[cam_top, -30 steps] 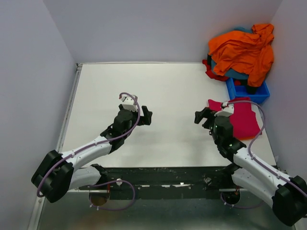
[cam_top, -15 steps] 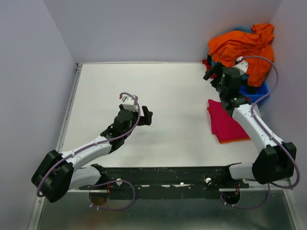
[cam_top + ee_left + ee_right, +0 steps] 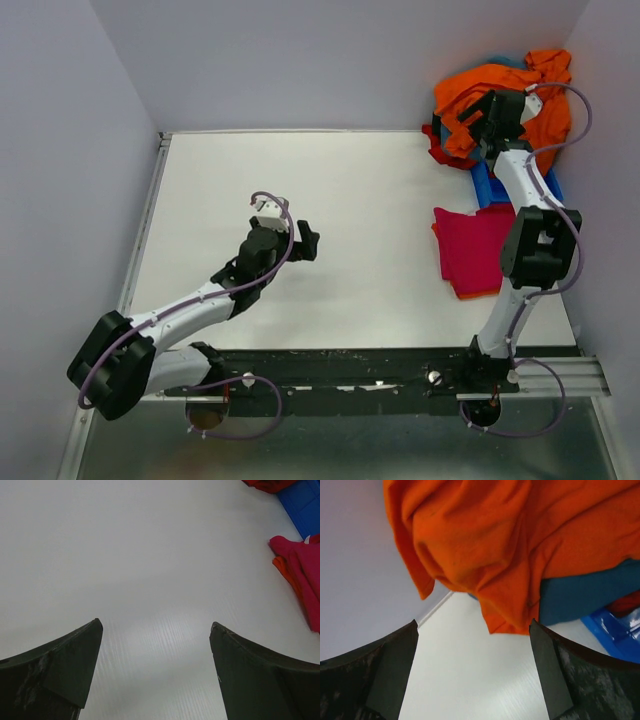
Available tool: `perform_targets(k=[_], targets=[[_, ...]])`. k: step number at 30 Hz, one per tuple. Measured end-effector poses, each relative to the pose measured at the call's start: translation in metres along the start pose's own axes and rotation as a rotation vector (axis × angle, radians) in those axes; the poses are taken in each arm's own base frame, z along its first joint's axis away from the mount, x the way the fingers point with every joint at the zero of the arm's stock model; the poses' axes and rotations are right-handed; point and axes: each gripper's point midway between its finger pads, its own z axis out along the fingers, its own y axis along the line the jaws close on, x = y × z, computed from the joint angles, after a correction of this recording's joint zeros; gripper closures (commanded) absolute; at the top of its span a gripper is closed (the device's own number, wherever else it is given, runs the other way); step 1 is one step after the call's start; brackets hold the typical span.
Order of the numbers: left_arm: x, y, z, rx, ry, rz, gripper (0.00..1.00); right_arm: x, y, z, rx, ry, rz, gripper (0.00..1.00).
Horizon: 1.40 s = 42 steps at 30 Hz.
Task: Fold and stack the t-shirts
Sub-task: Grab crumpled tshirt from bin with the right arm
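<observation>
The right claw (image 3: 478, 112) has swung away from the folded magenta shirt (image 3: 475, 250) and now reaches over the blue bin (image 3: 487, 188), up against the orange shirt (image 3: 462, 88) heaped on top of it. Its fingers are spread wide, with nothing between them. The left claw (image 3: 305, 243) has not moved. It hangs over the table (image 3: 350, 200) well left of the bin, also spread.

The magenta shirt lies just in front of the bin, with an orange edge showing beneath it. The right arm hides part of the pile. A teal shirt (image 3: 585, 592) and a red shirt (image 3: 440, 150) show only as slivers under the orange shirt. Whether the right claw touches cloth cannot be told.
</observation>
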Motion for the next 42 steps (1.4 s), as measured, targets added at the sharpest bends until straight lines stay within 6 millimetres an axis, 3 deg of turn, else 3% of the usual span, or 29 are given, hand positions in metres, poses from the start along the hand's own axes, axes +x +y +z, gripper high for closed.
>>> perform_targets(k=[6, 7, 8, 10, 15, 19, 20, 21, 22, 27, 33, 35, 38, 42], targets=[[0.009, 0.0, 0.004, 0.001, 0.03, 0.006, 0.01, -0.014, -0.017, 0.067, 0.023, -0.027, 0.058, 0.16], [0.01, 0.0, 0.004, 0.001, 0.034, 0.007, 0.01, -0.015, -0.018, 0.074, 0.021, -0.031, 0.064, 0.28], [0.011, 0.0, 0.005, 0.002, 0.037, 0.008, 0.01, -0.013, -0.023, 0.084, 0.028, -0.031, 0.072, 0.47], [0.011, -0.001, 0.006, 0.005, 0.039, 0.008, 0.01, -0.013, -0.027, 0.096, 0.024, -0.041, 0.082, 0.75], [0.009, -0.002, 0.006, 0.008, 0.036, 0.007, 0.01, -0.01, -0.032, 0.1, 0.004, -0.057, 0.079, 0.78], [0.009, -0.002, 0.006, 0.01, 0.036, 0.006, 0.01, -0.008, -0.04, 0.067, -0.001, -0.072, 0.064, 0.75], [0.009, -0.002, 0.006, 0.011, 0.037, 0.007, 0.01, -0.011, -0.04, 0.057, -0.006, -0.082, 0.059, 0.78], [0.009, -0.003, 0.006, 0.011, 0.036, 0.006, 0.01, -0.016, -0.038, 0.047, -0.014, -0.095, 0.054, 0.93], [0.009, -0.003, 0.006, 0.011, 0.036, 0.006, 0.01, -0.023, -0.035, 0.036, -0.027, -0.112, 0.044, 0.99], [0.009, -0.003, 0.006, 0.012, 0.037, 0.007, 0.01, -0.067, -0.008, -0.016, -0.114, -0.214, 0.028, 0.99], [0.009, -0.003, 0.006, 0.015, 0.038, 0.007, 0.01, -0.084, 0.028, -0.069, -0.225, -0.237, -0.031, 0.99], [0.009, -0.004, 0.006, 0.017, 0.037, 0.007, 0.01, -0.08, 0.052, -0.087, -0.283, -0.199, -0.067, 0.99], [0.006, -0.005, 0.004, 0.02, 0.03, 0.007, 0.01, -0.074, 0.11, -0.125, -0.424, -0.123, -0.129, 0.99], [0.003, -0.005, 0.003, 0.018, 0.019, 0.009, 0.01, -0.055, 0.212, -0.216, -0.723, -0.032, -0.227, 0.99]])
